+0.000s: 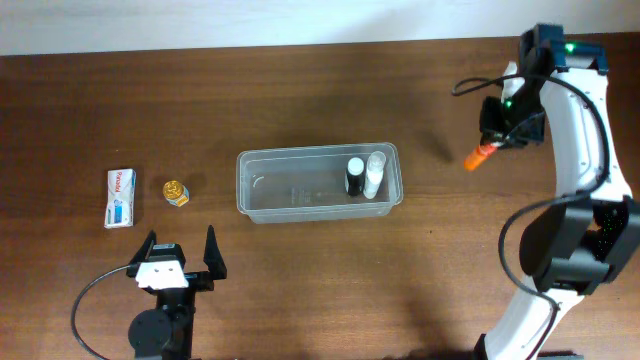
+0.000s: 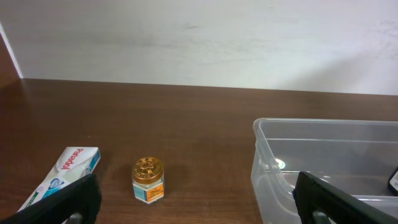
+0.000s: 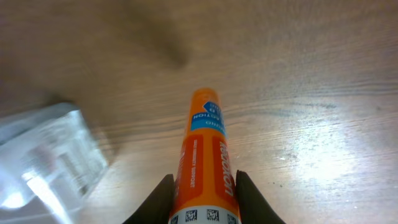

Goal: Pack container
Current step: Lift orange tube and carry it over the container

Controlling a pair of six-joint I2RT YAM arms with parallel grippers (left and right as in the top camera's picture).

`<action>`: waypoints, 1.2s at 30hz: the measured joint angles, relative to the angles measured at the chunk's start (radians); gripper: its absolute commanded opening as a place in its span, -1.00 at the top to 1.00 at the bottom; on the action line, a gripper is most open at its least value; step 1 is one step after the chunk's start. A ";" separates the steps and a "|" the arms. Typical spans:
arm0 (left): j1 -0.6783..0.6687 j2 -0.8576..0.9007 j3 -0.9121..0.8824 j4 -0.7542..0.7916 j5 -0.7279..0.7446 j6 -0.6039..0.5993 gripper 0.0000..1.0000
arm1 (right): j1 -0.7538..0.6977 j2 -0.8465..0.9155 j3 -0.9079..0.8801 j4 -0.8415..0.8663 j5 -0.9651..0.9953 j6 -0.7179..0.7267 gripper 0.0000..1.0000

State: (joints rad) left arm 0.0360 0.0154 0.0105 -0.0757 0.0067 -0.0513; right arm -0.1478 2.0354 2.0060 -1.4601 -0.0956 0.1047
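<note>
Right claw clamped on orange tube at 2 o'clock from container; left claw spread wide, empty, at 7 o'clock over surface.

L: we had the left gripper raised and level, jaws spread wide, nothing between them | R: we had the right arm arched forward, right gripper clamped on a tube
</note>
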 measured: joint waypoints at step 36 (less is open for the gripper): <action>0.000 0.000 0.000 0.000 0.000 0.000 -0.99 | 0.512 -0.288 -0.038 -0.121 -0.031 0.002 0.51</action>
State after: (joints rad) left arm 0.0360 0.0154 0.0105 -0.0757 0.0067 -0.0513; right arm 0.3637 1.7473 1.9678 -1.5810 -0.1261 0.1070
